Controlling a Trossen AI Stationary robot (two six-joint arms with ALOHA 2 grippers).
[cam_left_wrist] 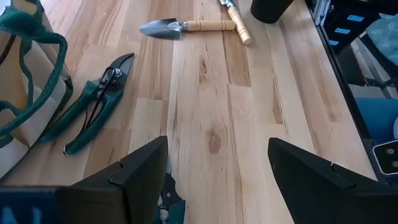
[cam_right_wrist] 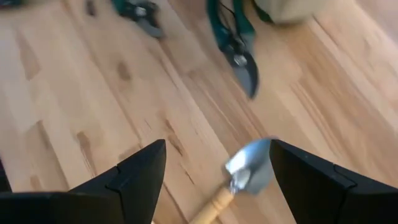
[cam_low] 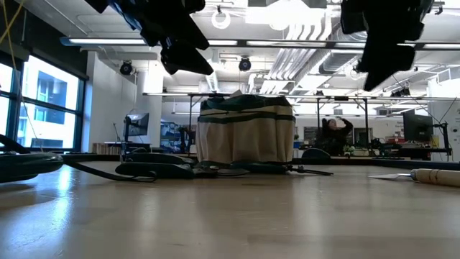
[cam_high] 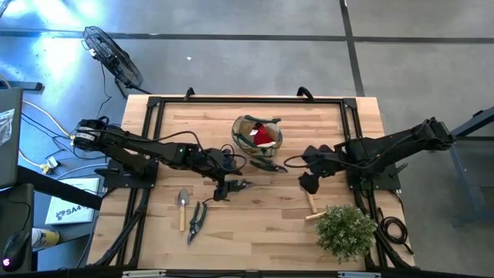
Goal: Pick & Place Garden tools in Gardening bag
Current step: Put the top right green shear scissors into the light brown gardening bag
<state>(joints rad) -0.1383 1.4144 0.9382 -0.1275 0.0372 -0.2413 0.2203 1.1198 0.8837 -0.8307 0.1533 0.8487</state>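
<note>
On the left part of the wooden counter point(cam_high: 255, 224), a trowel point(cam_high: 183, 207) with a pale handle lies just beside a pair of dark pruning shears point(cam_high: 196, 222). Right of them, the left end effector point(cam_high: 226, 188) hangs over a second pair of shears point(cam_high: 239, 186), its fingers spread apart and holding nothing. Behind it, near the far edge, stands the gardening bag point(cam_high: 258, 136), upright, with a red glove point(cam_high: 265, 136) showing inside. A third pair of shears point(cam_high: 268, 164) lies just in front of the bag. Further right, the right end effector point(cam_high: 309, 182) hovers with fingers apart and empty above a second trowel point(cam_right_wrist: 242, 177). A bushy green plant point(cam_high: 346, 230) sits near the front right corner.
</note>
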